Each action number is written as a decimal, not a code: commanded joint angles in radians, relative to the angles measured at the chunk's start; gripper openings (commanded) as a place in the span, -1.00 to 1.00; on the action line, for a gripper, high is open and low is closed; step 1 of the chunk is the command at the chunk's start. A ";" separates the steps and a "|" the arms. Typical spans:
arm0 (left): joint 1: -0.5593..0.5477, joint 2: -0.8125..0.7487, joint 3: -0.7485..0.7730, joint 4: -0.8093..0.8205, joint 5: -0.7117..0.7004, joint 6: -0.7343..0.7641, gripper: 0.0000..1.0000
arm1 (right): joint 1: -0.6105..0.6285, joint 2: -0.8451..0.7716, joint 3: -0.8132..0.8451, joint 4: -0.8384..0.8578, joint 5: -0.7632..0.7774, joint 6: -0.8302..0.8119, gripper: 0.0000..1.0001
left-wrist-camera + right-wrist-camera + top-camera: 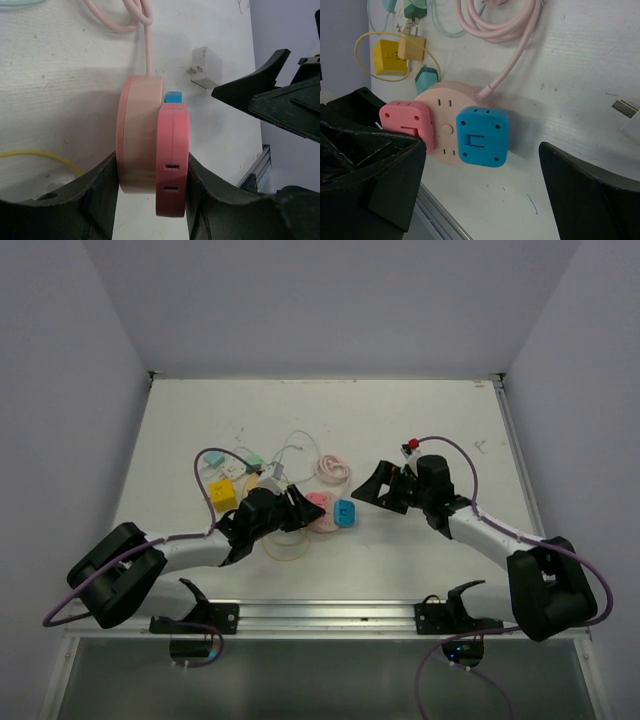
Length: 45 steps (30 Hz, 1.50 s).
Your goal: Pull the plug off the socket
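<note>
A round pale-pink socket [318, 508] is held up off the table by my left gripper with a blue square plug [344, 512] and a pink plug in it. In the left wrist view the socket [139, 135] is seen edge-on, the pink plug [173, 160] on its face and the blue plug [173, 97] behind. My left gripper [152, 167] is shut across the socket and pink plug together. In the right wrist view the blue plug [482, 136] and pink plug [407, 122] sit on the socket [446, 125]. My right gripper [480, 195] is open and empty, just short of the blue plug.
A coiled pink cable [333, 468] runs behind the socket. A yellow cube adapter [222, 494], green plugs [250, 460] and a yellow wire loop [285, 545] lie to the left. A white charger [206, 66] lies beyond the socket. A metal rail [320, 615] edges the front.
</note>
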 commanded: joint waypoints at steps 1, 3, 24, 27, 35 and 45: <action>0.004 -0.071 -0.007 0.079 0.031 0.018 -1.00 | 0.020 0.043 -0.015 0.148 -0.055 0.045 0.97; 0.002 -0.083 -0.021 0.087 0.029 0.010 -1.00 | 0.031 0.082 -0.021 0.188 -0.069 0.054 0.98; 0.019 -0.112 -0.093 0.205 0.046 -0.055 -1.00 | 0.097 0.286 -0.045 0.392 -0.170 0.111 0.88; 0.019 -0.103 -0.090 0.184 0.031 -0.044 -1.00 | 0.098 0.268 -0.039 0.388 -0.182 0.114 0.82; 0.020 -0.066 -0.081 0.144 0.008 -0.035 -1.00 | 0.107 0.203 -0.012 0.342 -0.210 0.115 0.55; 0.020 -0.020 -0.067 0.096 -0.008 -0.024 -1.00 | 0.123 0.148 0.004 0.311 -0.233 0.115 0.31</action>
